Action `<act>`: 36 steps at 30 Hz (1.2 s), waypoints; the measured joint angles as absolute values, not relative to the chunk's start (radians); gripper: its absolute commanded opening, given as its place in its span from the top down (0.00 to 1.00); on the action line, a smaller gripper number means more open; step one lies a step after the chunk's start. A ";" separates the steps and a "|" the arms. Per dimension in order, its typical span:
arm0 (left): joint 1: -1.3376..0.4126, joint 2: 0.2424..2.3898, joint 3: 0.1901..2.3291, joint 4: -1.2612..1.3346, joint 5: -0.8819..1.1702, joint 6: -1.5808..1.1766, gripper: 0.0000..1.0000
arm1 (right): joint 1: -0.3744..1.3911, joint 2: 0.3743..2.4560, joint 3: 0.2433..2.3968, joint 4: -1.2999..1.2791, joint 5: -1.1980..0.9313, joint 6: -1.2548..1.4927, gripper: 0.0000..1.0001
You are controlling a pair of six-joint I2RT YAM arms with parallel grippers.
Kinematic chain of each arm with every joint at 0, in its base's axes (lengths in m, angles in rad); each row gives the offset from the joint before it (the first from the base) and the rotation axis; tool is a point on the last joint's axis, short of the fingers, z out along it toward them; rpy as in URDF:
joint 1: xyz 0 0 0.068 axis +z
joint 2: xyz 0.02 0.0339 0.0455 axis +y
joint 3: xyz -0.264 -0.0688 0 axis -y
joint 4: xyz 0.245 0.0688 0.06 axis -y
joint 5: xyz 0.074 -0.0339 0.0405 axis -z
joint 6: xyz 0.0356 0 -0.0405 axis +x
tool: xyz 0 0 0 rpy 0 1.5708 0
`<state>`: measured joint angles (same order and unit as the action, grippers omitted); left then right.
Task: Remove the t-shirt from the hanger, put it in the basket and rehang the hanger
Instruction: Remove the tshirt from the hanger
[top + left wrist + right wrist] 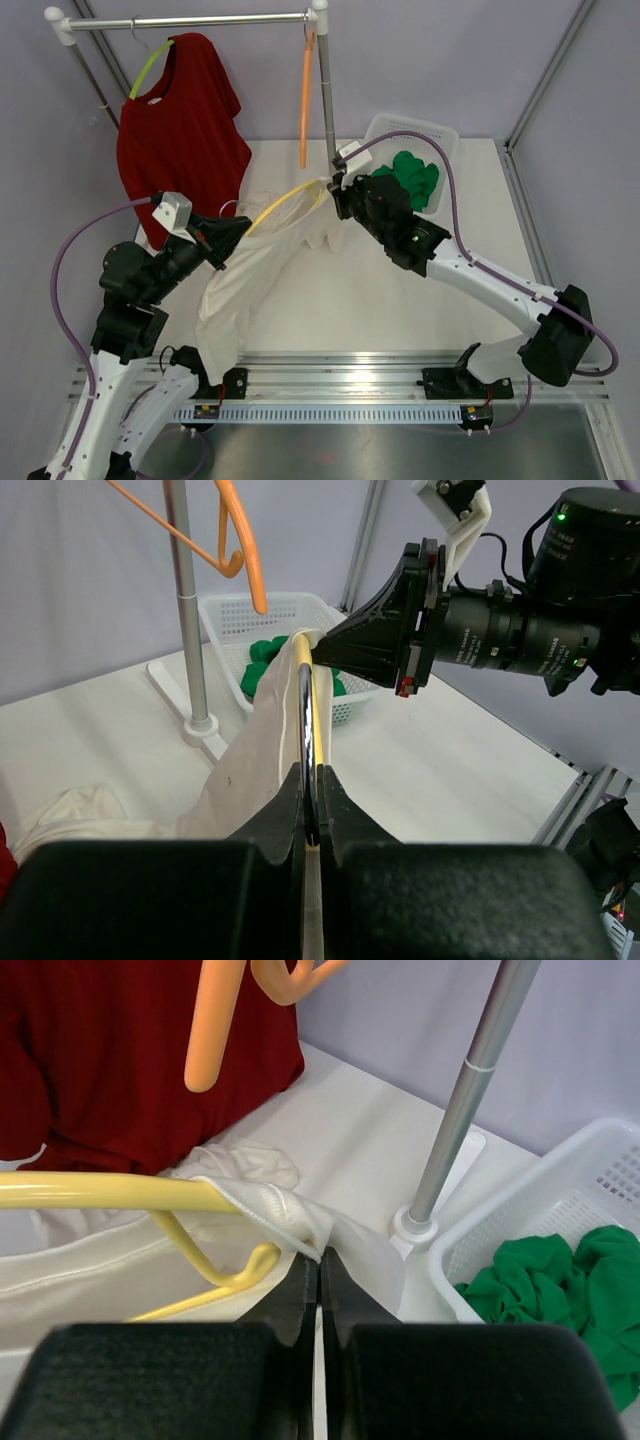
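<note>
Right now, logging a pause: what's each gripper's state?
Left gripper: closed on the yellow hanger.
Right gripper: closed on the white t-shirt.

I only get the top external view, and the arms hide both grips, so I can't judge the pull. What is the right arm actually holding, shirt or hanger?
Observer: The right wrist view shows the right gripper shut on the edge of the white t-shirt alone. The yellow hanger passes just above it, unpinched, with its end tucked inside the fabric.
Operator: And the left arm?
Observer: The left wrist view shows the left gripper shut on the hanger itself, with the t-shirt draped along its left side.
</note>
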<state>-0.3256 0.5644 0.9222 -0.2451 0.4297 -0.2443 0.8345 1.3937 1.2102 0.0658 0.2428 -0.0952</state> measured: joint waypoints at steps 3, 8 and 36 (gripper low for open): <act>-0.326 0.564 0.922 -0.241 0.438 -0.245 1.00 | 0.820 1.377 1.185 0.063 0.240 -0.083 0.99; -0.326 0.565 0.922 -0.237 0.446 -0.245 1.00 | 0.819 1.355 1.177 0.062 0.239 -0.078 1.00; -0.327 0.520 0.902 -0.248 0.434 -0.281 1.00 | 0.710 1.279 0.862 0.242 0.090 -0.025 1.00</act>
